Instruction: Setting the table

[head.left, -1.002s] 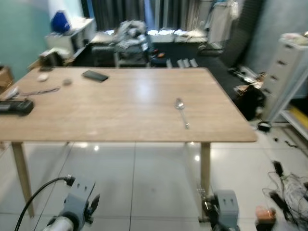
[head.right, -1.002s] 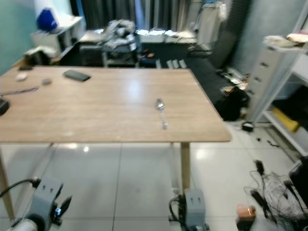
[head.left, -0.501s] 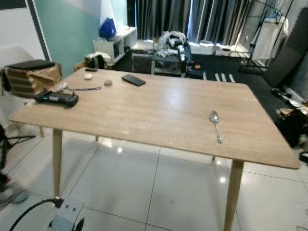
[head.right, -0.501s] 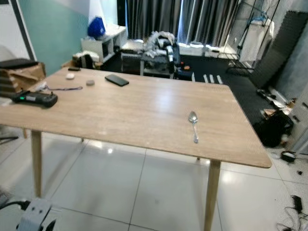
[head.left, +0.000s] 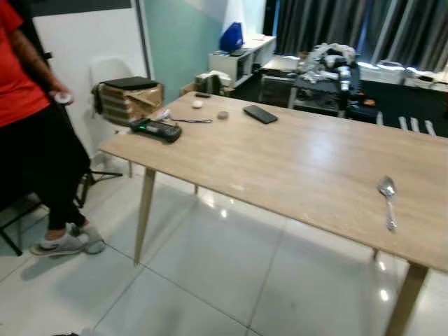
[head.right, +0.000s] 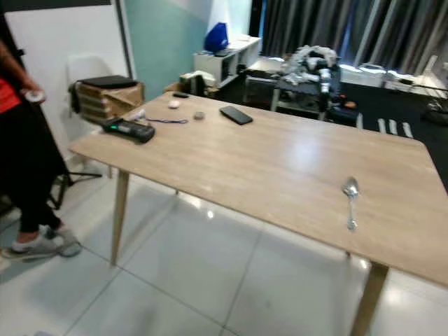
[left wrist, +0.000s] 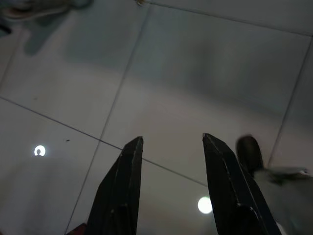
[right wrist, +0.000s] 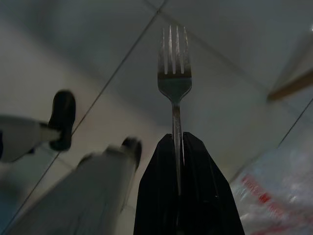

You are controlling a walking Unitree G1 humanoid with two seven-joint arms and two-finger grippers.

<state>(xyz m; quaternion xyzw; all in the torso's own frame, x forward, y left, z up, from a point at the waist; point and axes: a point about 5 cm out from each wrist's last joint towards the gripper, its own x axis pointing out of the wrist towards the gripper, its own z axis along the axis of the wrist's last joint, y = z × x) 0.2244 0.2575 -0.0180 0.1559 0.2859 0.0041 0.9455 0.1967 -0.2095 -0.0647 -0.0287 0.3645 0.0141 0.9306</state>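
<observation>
Wooden table has a spoon lying near its 3 o'clock end. Right gripper hangs floorward pinching a fork, tines out; left gripper hangs with fingers spread, holding nothing.

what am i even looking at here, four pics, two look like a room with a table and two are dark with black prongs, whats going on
This is a walking household robot setting a table. The two bright pictures come from a stereo camera on its head, so they show one scene: a long wooden table with a spoon lying near its right end, a dark phone farther back, and a black handheld device at the left end. A person in a red top stands at the left.

The two dark pictures come from cameras on the robot's wrists, looking along each gripper's two black fingers down at the tiled floor. The left gripper is open and holds nothing. The right gripper is shut on a fork, tines pointing away from the wrist. The fork likely goes on the table next.
</observation>
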